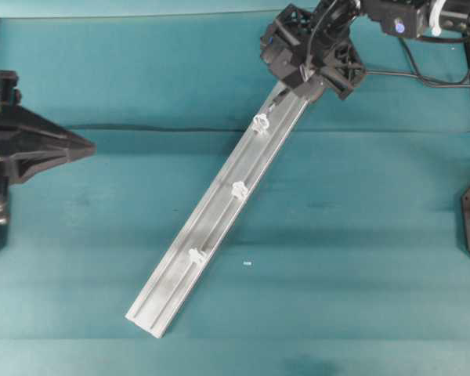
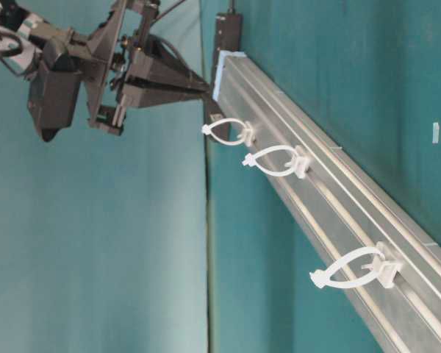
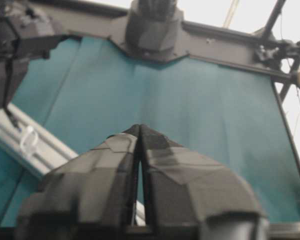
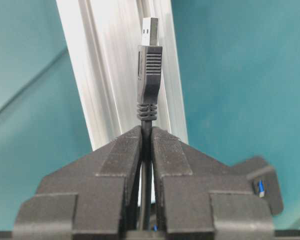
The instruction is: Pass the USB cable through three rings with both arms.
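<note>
In the right wrist view my right gripper is shut on the thin black USB cable just behind its plug. The metal tip points forward along the silver rail. Overhead, this gripper hovers over the rail's far end, just short of the nearest of the three rings. The middle ring and the last ring follow down the rail. No cable runs through any ring. My left gripper is shut and holds nothing, far left of the rail.
The rail lies diagonally on the teal cloth, from top right to lower left. A black hub with a blue socket lies beside the right gripper. A small white scrap sits right of the rail.
</note>
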Available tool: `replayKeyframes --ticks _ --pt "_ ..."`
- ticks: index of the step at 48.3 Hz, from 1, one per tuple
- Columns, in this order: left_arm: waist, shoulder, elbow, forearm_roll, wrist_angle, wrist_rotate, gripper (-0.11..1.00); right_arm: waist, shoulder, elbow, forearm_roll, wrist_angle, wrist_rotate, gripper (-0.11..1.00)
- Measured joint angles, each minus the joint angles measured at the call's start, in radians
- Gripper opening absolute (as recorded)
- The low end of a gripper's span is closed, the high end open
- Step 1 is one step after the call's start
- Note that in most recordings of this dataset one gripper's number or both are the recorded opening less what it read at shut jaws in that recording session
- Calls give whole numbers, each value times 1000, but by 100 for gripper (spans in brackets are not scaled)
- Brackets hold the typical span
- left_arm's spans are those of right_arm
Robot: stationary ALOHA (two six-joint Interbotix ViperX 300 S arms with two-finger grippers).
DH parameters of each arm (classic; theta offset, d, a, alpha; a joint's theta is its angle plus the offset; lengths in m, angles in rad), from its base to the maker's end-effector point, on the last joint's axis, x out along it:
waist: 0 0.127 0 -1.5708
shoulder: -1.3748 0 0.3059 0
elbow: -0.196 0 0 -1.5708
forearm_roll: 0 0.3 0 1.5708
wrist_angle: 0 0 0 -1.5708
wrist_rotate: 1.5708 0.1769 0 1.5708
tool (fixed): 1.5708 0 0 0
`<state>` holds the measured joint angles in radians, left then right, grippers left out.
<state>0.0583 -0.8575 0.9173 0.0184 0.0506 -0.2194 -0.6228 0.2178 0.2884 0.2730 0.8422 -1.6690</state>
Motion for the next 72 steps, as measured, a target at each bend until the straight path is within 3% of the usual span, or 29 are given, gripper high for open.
replayKeyframes --ticks 4,12,15,23,38,53,72 --pt "9 23 0 0 2 -63 35 8 0 -2 2 0 0 7" --pt "29 75 6 0 17 -178 83 15 3 -2 2 -2 0 7" --pt "29 95 6 0 17 -206 93 20 6 -2 3 -2 0 7" --pt "38 118 8 0 14 -239 86 37 14 -2 17 -6 0 7" --pt "63 212 11 0 12 -276 88 60 18 -2 51 -20 -2 7" --pt "75 327 -9 0 -49 -276 88 77 40 -2 72 -60 -2 7" --pt "77 344 -15 0 -58 -276 88 94 52 -2 101 -83 -2 7"
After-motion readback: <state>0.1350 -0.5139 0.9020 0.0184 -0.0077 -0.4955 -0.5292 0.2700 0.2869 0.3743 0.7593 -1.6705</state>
